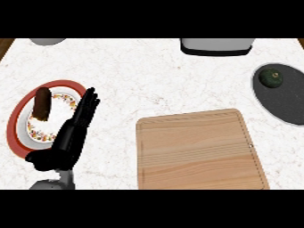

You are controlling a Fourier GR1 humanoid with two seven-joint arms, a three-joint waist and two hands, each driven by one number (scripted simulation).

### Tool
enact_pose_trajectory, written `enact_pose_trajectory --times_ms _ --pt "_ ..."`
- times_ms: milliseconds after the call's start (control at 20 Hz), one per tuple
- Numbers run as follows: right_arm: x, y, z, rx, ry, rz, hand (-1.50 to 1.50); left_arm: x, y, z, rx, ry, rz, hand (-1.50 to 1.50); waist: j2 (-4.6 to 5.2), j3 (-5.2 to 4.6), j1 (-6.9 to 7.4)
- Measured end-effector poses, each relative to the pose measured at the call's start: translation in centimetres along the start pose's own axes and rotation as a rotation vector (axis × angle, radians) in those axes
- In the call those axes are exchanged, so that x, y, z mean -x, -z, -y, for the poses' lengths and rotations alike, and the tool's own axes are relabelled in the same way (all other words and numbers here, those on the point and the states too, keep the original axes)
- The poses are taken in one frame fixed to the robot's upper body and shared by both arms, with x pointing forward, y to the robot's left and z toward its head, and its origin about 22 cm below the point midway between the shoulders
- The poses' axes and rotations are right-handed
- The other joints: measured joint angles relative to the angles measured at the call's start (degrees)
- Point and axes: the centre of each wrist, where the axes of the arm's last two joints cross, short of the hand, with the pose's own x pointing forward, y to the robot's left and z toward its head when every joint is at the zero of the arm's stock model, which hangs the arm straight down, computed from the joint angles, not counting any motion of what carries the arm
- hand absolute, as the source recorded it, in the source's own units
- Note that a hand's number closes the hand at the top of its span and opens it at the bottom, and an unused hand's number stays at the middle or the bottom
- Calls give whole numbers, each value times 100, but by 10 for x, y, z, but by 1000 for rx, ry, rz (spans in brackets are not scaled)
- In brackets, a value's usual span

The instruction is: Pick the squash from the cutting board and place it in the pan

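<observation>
Squash: we see the dark green squash [270, 77] lying inside the pan, near its far rim, with no hand on it.
Pan: we find the dark grey pan [299, 104] at the right side of the bench, its pale handle running off toward the right edge of the view.
Cutting board: we note the wooden cutting board [197, 151] lying flat in the near middle, just left of the pan and not touching it; its top is bare wood.
Left hand: we see the left hand [72, 133] at the lower left, fingers straight and held together, pointing away from us, gripping nothing; it overlaps the right rim of the plate.
Right hand: we do not find it in the view.
Plate: we see a red-rimmed plate [16, 124] with a flowered inner band at the left, carrying a dark brown, elongated item [42, 103] that we cannot identify.
Far edge: we make out a grey object [47, 41] at the upper left and a grey-and-black one [217, 46] at the upper right, both cut off.
Bench: we see a pale marbled top [154, 75].
</observation>
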Motion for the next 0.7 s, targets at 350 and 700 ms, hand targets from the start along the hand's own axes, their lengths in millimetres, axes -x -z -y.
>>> enact_pose_trajectory --times_ms 350,700 --pt "15 -22 7 -3 -54 0 -150 5 2 1 -4 -5 3 0 -3 0 -16" --pt "23 -39 16 -18 -108 -18 -150 3 -2 5 -6 -2 -1 0 -17 -4 -30"
